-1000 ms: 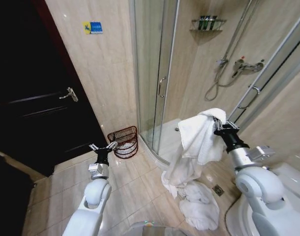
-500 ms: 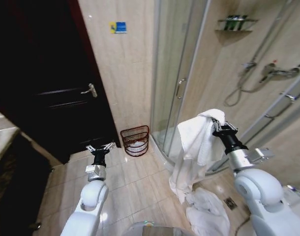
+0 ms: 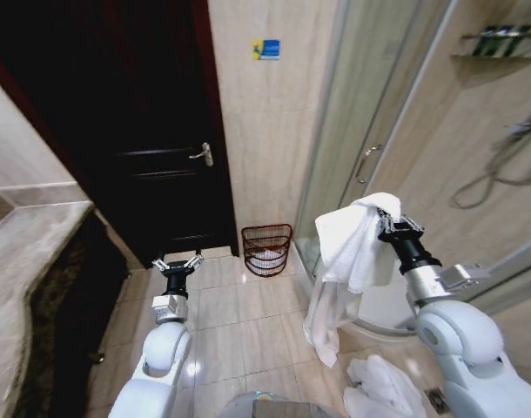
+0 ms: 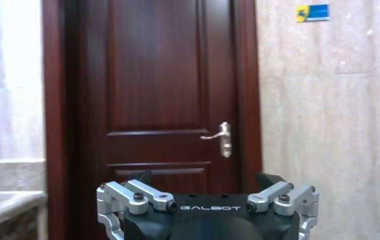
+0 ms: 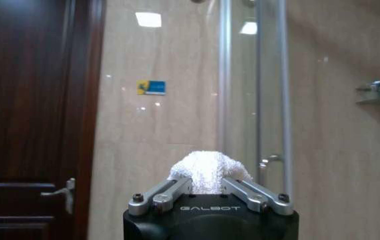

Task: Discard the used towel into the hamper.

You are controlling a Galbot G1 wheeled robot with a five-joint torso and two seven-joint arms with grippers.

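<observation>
A white towel [image 3: 348, 252] hangs from my right gripper [image 3: 389, 223], which is shut on its top fold and held up at the right; the cloth drapes down to or near the floor. In the right wrist view the towel [image 5: 207, 172] bulges between the closed fingers of the right gripper [image 5: 207, 192]. The hamper [image 3: 267, 248], a reddish-brown wire basket with something white inside, stands on the floor against the tiled wall, left of the towel and lower. My left gripper [image 3: 178, 264] is open and empty, low at the left, facing the dark door; the left gripper [image 4: 207, 192] frames that door in the left wrist view.
A dark wooden door [image 3: 152, 148] with a lever handle is at the left. A stone counter [image 3: 26, 261] runs along the far left. The glass shower enclosure [image 3: 405, 131] stands at the right. More white towels [image 3: 379, 387] lie on the floor by my right side.
The whole view has swung left: door and counter have come into the picture, the shower has slid right. The towel stays in my right gripper; both arms hold their pose.
</observation>
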